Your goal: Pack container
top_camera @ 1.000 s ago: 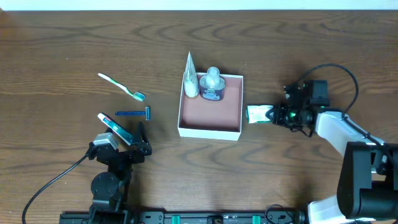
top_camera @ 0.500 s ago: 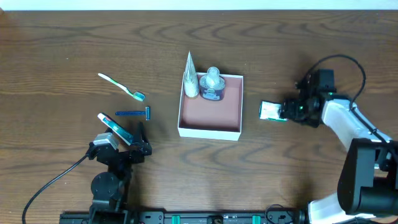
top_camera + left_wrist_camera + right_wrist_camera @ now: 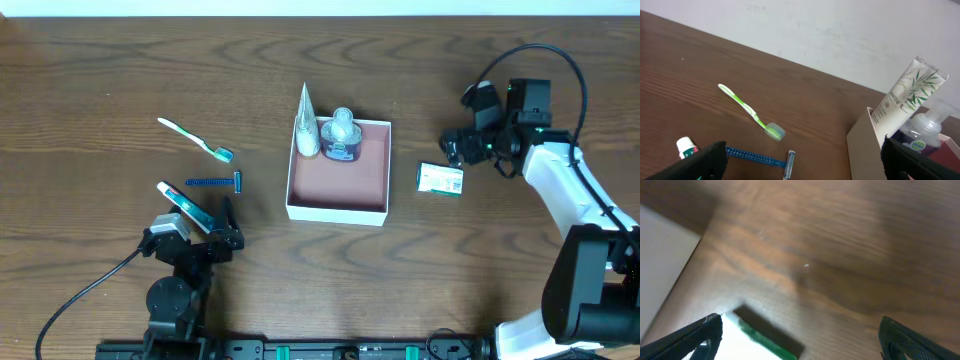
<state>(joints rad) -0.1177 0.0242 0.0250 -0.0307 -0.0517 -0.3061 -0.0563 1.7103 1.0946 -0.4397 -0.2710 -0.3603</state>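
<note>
Left of the container [image 3: 338, 209] we've got a toothbrush [image 3: 195, 139] and a razor [image 3: 213, 182]. Just right of it lies a green-and-white carton [image 3: 440, 179]. The container sits between the left gripper [image 3: 802, 155] and right gripper [image 3: 800, 325], both spread wide and empty. It has white walls and a pinkish-brown floor, with a Pantene tube [image 3: 305, 125] and a bottle [image 3: 342, 135] at its far wall.

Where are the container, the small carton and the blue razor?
container [image 3: 340, 187], overhead view, bare pinkish-brown floor.
small carton [image 3: 440, 179], overhead view, middle of its top face.
blue razor [image 3: 210, 182], overhead view, on the handle.
</note>
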